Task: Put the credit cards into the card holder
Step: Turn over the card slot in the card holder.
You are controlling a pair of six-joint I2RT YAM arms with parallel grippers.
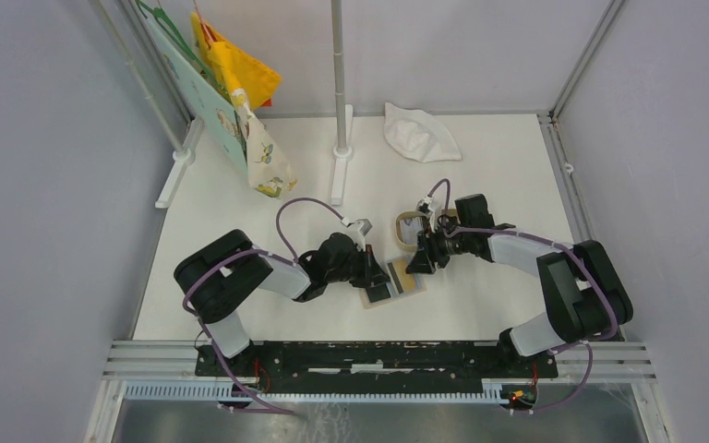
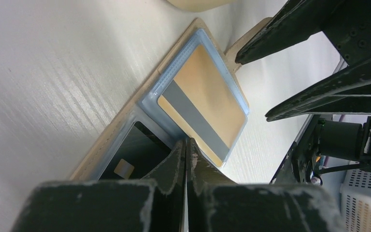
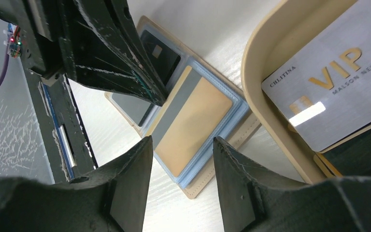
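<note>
The card holder [image 1: 409, 282] lies open on the table between both arms, light blue pockets up [image 2: 149, 96]. An orange card with a grey stripe [image 2: 204, 99] sits in one pocket [image 3: 195, 123]. A black card with a chip [image 2: 131, 157] fills the neighbouring pocket [image 3: 160, 50]. My left gripper [image 2: 187, 141] is shut, its tips resting at the holder's fold, nothing visible between them [image 1: 380, 274]. My right gripper [image 3: 181, 144] is open and empty, hovering over the holder's corner near the tray [image 1: 418, 260]. A grey-white VIP card [image 3: 326, 94] lies in the tray.
The tan oval tray [image 3: 253, 72] stands just behind the holder [image 1: 404, 224], with another dark and orange card edge under the VIP card. A white cloth [image 1: 420, 134], a pole stand [image 1: 342, 138] and hanging bags [image 1: 240, 92] are at the back.
</note>
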